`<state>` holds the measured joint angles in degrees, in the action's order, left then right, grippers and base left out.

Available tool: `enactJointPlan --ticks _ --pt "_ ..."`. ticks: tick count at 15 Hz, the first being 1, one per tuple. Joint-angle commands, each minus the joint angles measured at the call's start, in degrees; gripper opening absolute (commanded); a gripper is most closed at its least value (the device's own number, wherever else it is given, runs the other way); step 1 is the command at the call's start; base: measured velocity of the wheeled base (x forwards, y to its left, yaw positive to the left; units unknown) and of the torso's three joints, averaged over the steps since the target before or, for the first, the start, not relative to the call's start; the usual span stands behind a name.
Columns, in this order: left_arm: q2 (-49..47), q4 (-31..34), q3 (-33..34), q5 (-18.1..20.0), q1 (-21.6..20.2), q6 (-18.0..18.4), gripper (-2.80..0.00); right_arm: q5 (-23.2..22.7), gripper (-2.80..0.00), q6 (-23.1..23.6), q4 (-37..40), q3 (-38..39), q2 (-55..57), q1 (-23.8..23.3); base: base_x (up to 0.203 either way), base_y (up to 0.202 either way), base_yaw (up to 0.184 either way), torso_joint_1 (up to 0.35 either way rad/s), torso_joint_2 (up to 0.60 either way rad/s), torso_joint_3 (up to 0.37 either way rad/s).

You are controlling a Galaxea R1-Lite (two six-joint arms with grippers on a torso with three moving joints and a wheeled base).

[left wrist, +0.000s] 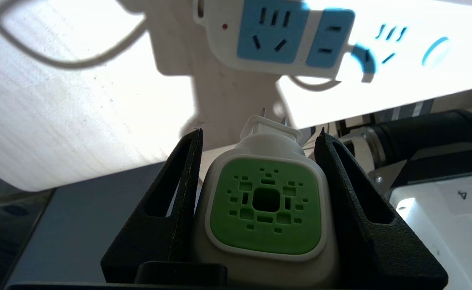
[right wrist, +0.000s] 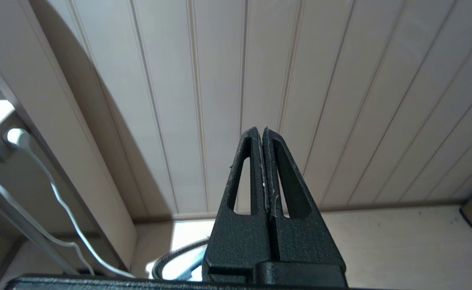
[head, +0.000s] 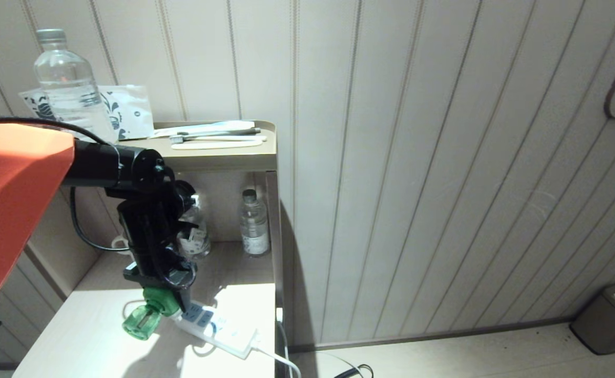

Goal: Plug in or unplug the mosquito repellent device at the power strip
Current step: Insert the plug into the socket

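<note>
Left jaws [left wrist: 260,161] clamp the mosquito repellent device [left wrist: 266,205], prongs clear of the power strip [left wrist: 284,40]; right jaws [right wrist: 263,137] closed, empty.

- Only one bit of lettering can be made out: "A-4", or close to it, upside down in dark print on the white robot housing [left wrist: 453,209] at the edge of the left wrist view.
- The bottle labels [head: 255,242] carry print far too small to read.
</note>
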<state>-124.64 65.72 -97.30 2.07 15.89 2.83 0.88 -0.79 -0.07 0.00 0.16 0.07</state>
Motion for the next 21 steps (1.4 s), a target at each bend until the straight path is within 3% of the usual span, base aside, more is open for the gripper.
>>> enactJointPlan --ticks 1,5,9,21 --pt "2.1 1.1 1.4 0.2 0.2 0.0 -2.8 0.0 -2.8 0.0 0.0 0.0 0.0 0.0 0.0 0.0 0.0 0.041 0.02 -0.013" --pt "8.6 0.8 6.4 1.6 0.3 -0.1 -2.8 0.0 -2.8 0.0 0.0 0.0 0.0 0.0 0.0 0.0 0.0 0.0 0.0 0.0" --pt "8.3 -1.4 11.6 2.2 1.2 -0.7 -2.8 0.0 -2.8 0.0 0.0 0.0 0.0 0.0 0.0 0.0 0.0 0.0 0.0 0.0" --pt "2.0 -6.7 7.5 2.2 2.0 -2.8 -2.8 0.0 -2.8 0.0 0.0 0.0 0.0 0.1 0.0 0.0 0.0 0.0 0.0 0.0"
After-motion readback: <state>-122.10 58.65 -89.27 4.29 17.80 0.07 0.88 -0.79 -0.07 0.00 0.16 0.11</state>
